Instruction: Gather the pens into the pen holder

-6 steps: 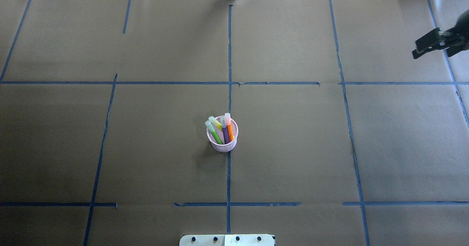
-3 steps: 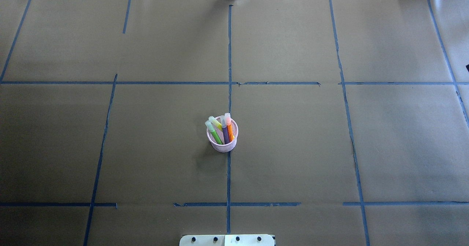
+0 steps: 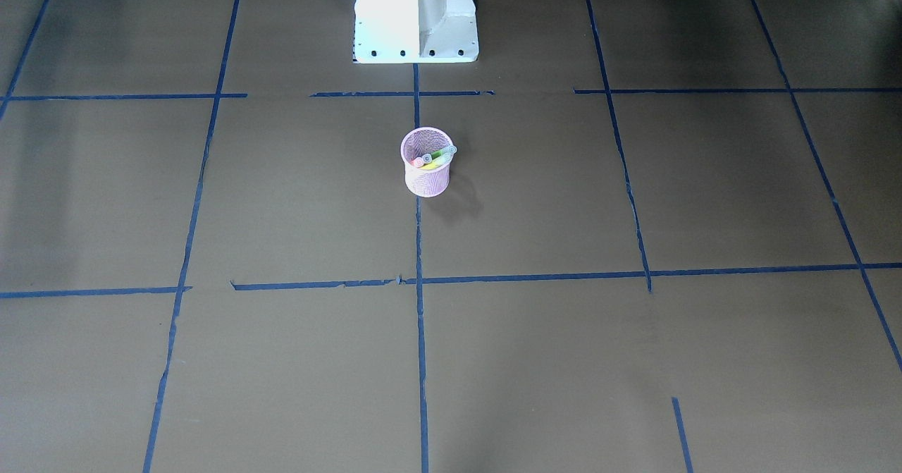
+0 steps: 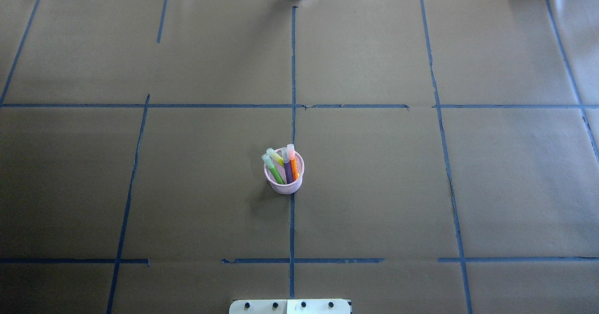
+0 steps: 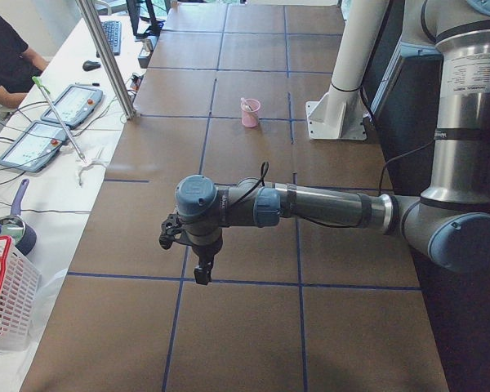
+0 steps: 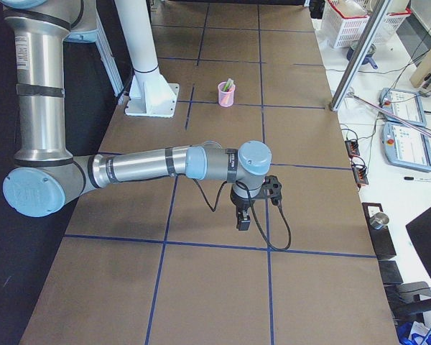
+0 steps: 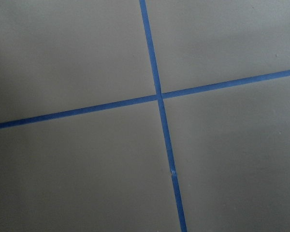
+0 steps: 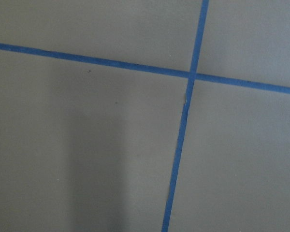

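The pink mesh pen holder (image 4: 284, 187) stands upright near the table's middle, on a blue tape line. The green pen (image 4: 276, 173), the purple pen (image 4: 287, 170) and the orange pen (image 4: 293, 165) stand in it, pale caps up, with a yellow one (image 4: 277, 158). The holder also shows in the front view (image 3: 425, 178). My left gripper (image 5: 202, 272) shows only in the exterior left view, far from the holder. My right gripper (image 6: 243, 219) shows only in the exterior right view, also far from it. I cannot tell whether either is open or shut.
Brown paper with blue tape lines (image 4: 293, 70) covers the table. The robot's white base (image 3: 416, 15) stands behind the holder. Both wrist views show only paper and crossing tape. Operator desks with tablets (image 5: 69, 106) and a white basket (image 5: 4, 298) lie beyond the table's edge.
The right gripper, at the overhead view's right edge one second ago, has moved out of that view. The holder and pens have not moved.
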You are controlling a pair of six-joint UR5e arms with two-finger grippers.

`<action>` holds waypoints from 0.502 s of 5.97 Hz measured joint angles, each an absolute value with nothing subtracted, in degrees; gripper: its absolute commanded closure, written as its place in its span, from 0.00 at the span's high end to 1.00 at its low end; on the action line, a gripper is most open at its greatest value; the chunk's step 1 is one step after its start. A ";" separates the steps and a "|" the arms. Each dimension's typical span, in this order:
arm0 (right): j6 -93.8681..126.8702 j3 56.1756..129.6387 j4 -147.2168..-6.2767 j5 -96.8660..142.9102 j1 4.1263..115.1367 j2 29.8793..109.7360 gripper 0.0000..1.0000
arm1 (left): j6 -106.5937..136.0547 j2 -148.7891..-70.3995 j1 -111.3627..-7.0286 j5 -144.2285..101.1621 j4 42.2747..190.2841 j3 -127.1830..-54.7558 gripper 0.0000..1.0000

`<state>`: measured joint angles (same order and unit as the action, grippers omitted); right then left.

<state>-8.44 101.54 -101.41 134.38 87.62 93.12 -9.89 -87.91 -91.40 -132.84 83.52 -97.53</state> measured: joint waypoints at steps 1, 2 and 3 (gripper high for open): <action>-9.76 101.07 -101.33 134.40 88.12 94.64 1.00 | -9.61 -86.96 -91.32 -132.73 84.41 -97.53 1.00; -10.23 100.83 -101.28 134.34 88.27 95.41 1.00 | -9.47 -86.67 -91.20 -132.77 84.71 -97.40 1.00; -10.28 100.61 -101.26 134.25 88.30 95.67 1.00 | -9.42 -86.63 -91.08 -132.93 84.76 -97.24 1.00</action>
